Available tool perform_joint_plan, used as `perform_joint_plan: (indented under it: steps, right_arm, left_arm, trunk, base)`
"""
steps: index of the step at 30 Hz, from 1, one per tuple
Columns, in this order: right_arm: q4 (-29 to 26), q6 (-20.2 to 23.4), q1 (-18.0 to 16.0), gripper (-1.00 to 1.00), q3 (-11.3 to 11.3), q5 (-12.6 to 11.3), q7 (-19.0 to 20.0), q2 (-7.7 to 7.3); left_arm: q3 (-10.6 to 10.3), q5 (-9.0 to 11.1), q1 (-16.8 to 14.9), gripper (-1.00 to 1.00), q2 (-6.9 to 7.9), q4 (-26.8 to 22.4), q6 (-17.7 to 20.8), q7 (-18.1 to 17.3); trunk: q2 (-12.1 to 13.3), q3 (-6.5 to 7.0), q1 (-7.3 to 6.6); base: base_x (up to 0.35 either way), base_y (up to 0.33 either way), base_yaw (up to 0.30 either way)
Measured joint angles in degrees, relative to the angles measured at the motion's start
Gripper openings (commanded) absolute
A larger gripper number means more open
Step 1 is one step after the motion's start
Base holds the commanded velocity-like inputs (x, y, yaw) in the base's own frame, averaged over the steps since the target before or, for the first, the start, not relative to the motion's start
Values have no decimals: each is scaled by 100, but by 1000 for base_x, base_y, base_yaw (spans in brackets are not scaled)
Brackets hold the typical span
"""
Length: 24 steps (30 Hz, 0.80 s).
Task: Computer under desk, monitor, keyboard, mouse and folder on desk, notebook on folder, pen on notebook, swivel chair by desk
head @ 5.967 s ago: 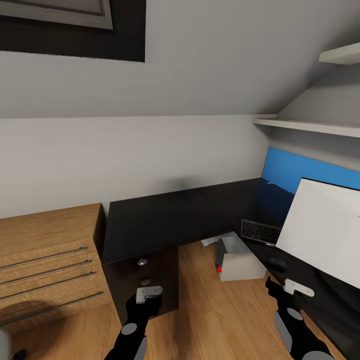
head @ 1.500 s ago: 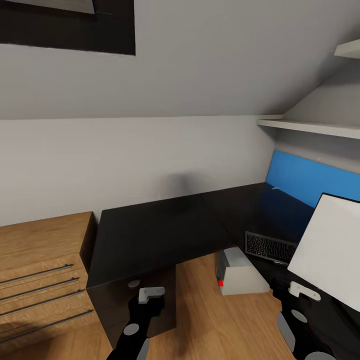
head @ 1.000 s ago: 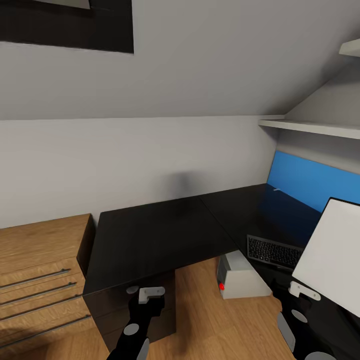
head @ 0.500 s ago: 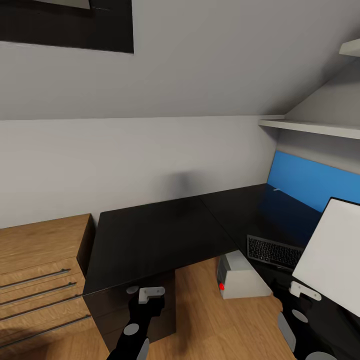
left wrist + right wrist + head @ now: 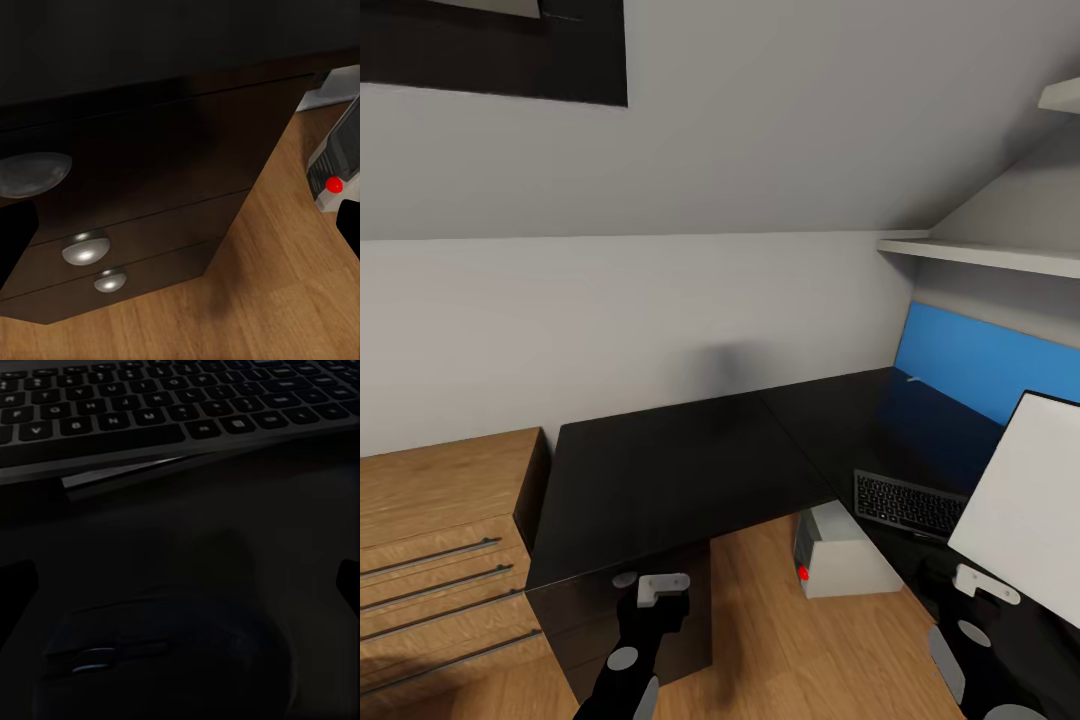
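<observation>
Your right gripper [image 5: 982, 588] has just shifted a little to the right, with the mouse [image 5: 161, 656] directly ahead, fingers spread and empty, ready to grasp.

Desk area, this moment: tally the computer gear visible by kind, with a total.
Monitor: 1
Keyboard: 1
Mouse: 1
Computer tower: 1
Total: 4

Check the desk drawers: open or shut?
Shut. In the left wrist view the drawers sit flush with one another, only thin seams between their fronts; the round knobs line up, none pulled forward.
</observation>
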Motion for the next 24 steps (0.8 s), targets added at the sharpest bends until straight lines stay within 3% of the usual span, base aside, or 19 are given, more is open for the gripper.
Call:
perform_joint_plan:
  steps: [24]
  right_arm:
    - [17,17,0,100,3,11,26,5]
  left_arm:
    - [0,0,-2,100,0,0,-1,0]
  trunk:
    - [0,0,0]
  base:
    - [0,0,0]
